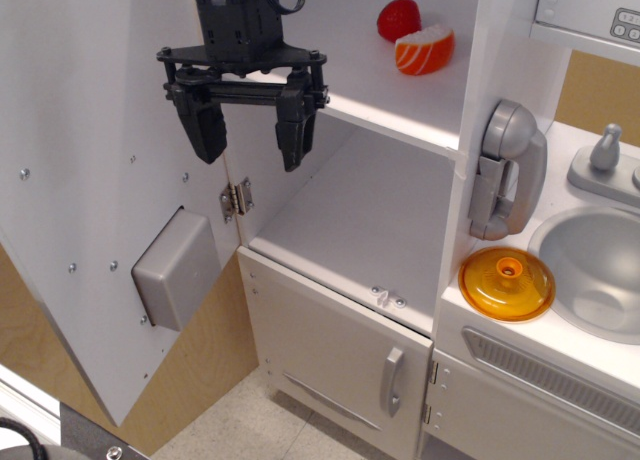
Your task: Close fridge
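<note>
Tall white toy-kitchen fridge (400,195) stands open, big white door (95,180) swung wide left. Black claw (250,140) hangs spread, empty, beside hinge edge, seemingly placed to push door shut.

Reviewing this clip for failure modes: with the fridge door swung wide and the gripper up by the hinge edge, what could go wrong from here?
1. The gripper hangs open, holding nothing, close to the hinge. Pushing the fridge door there gives little leverage, so the fingers may slide off.
2. As the door swings shut, a finger lingering at the shelf opening could get pinched.
3. The grey box on the door's inner face may bump the cabinet edge if pushed hard.
</note>
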Available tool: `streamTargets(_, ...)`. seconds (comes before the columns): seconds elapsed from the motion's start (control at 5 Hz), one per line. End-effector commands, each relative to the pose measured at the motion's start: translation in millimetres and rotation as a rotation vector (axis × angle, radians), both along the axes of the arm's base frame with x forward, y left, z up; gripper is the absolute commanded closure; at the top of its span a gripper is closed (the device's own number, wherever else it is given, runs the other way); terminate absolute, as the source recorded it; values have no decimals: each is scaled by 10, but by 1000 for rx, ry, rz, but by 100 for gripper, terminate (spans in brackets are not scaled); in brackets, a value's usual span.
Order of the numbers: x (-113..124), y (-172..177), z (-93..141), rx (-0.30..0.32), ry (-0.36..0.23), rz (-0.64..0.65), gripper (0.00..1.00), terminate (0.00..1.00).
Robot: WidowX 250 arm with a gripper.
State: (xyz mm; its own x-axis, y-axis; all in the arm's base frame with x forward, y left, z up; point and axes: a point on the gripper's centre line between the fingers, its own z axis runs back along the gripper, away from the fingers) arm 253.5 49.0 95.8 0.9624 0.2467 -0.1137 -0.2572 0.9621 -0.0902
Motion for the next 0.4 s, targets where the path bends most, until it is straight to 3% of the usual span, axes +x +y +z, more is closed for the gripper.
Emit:
streamTargets(0.0, 0, 0, 0, 0, 0, 0, 0, 0)
streamTargets(0.2, -306, -11, 179, -4, 24, -58, 0, 0)
